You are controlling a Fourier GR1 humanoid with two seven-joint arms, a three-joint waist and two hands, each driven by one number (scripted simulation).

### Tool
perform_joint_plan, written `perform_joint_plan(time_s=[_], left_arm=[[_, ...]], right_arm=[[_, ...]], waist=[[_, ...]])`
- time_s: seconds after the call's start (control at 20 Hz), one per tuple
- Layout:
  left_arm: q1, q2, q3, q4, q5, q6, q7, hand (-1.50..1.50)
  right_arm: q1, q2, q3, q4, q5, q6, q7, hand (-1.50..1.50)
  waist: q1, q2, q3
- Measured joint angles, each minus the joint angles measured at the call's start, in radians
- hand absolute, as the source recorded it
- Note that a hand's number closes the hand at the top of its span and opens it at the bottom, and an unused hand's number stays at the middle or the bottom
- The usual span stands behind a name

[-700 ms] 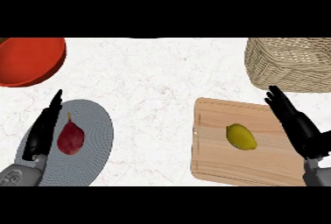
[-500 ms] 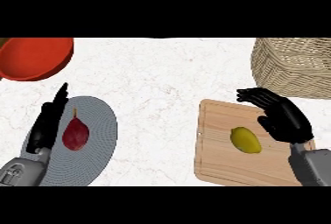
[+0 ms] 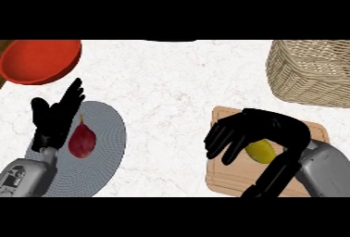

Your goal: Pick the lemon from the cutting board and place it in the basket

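Right hand (image 3: 263, 127) spread over lemon (image 3: 260, 152) on cutting board (image 3: 229, 180), left hand (image 3: 51, 124) flat over plate (image 3: 109, 134), basket (image 3: 311, 69) well apart

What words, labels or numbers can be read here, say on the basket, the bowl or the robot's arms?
None can be read.
The basket, red bowl, cutting board, grey plate and lemon bear no writing.
The left forearm has small dark marks, too small to read.
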Motion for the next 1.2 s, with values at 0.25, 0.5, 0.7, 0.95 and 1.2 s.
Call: perform_joint_plan(time_s=[0.25,0.5,0.7,0.95,1.2], left_arm=[[0.011,0.015,0.062,0.033,0.045,-0.062,-0.024,0.00],[0.011,0.022,0.089,0.041,0.054,-0.083,-0.026,0.00],[0.015,0.026,0.097,0.046,0.056,-0.093,-0.034,0.00],[0.017,0.026,0.101,0.032,0.056,-0.109,-0.026,0.00],[-0.004,0.023,0.111,0.040,0.053,-0.118,-0.012,0.00]], right_arm=[[0.078,-0.048,0.036,-0.163,0.089,-0.014,-0.013,-1.50],[0.009,-0.177,-0.011,-0.273,0.077,0.045,0.132,-1.50],[-0.111,-0.279,-0.099,-0.293,0.176,0.047,0.210,-1.50],[-0.273,-0.342,-0.147,-0.230,0.237,0.081,0.341,-1.50],[-0.409,-0.426,-0.144,-0.109,0.228,0.252,0.351,-1.50]], waist=[[-0.041,-0.003,-0.002],[-0.052,-0.006,-0.004],[-0.049,-0.007,-0.005],[-0.040,-0.004,-0.005],[-0.033,-0.001,-0.005]])
